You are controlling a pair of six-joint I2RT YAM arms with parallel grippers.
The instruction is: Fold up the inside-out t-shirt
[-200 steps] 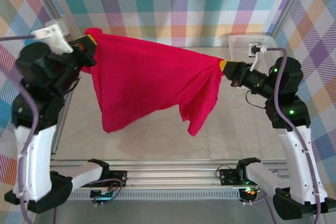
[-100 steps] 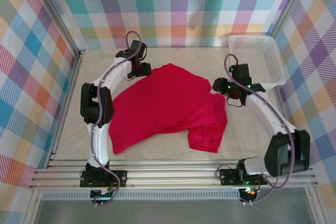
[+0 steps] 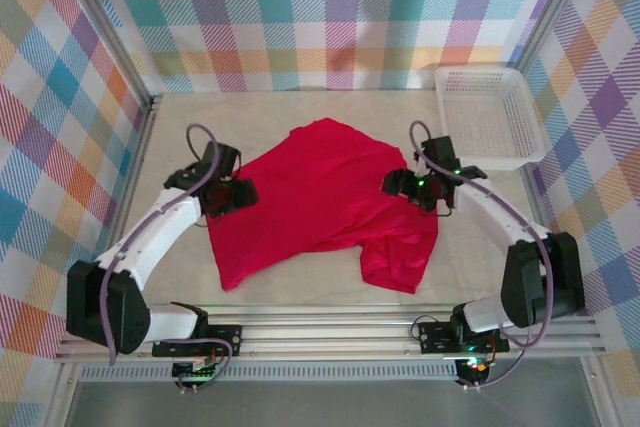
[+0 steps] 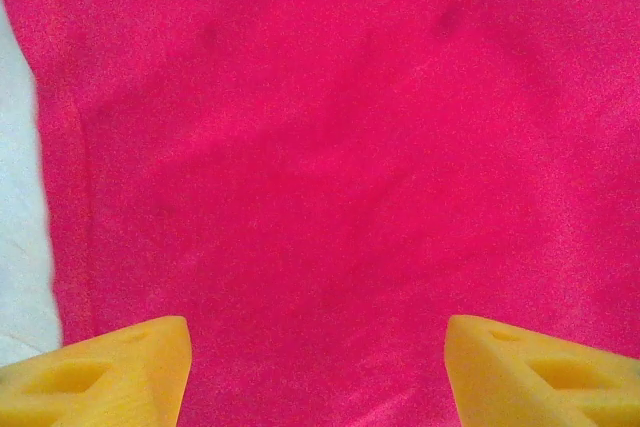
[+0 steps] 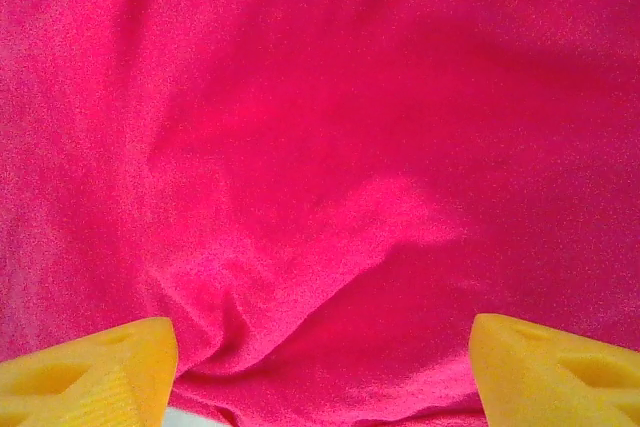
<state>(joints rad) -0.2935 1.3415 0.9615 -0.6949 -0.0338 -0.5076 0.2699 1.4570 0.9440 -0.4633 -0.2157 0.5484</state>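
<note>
- While the t-shirt [image 3: 320,197] lies loosely spread about mid-table [image 3: 200,117] between the two arms, its long axis slants from near-left to far-right; a doubled-over, rumpled flap sits at its near-right corner.
- Left gripper [image 3: 238,193]: poised at the shirt's left edge; jaws wide apart with nothing between them; in the left wrist view red cloth fills the space ahead of the yellow fingers [image 4: 100,372], with a strip of bare table at the left; whether the tips touch the cloth cannot be told.
- Right gripper [image 3: 393,184]: over the shirt's right side, on the far side of the rumpled flap; jaws likewise spread wide and empty; the right wrist view shows creased cloth close beneath.
- Governing relation: the cloth lies inward from each gripper, toward the table's centre; each arm is nearer its own side edge; the right arm is nearer the flap, which probably needs flattening before any fold.
- Room: bare table borders the shirt on every side, broadest at the right and left sides; the basket [image 3: 470,69] stands at the far right, apart from the shirt yet near the right arm; the shirt's near edge lies close to the table's near rail.
</note>
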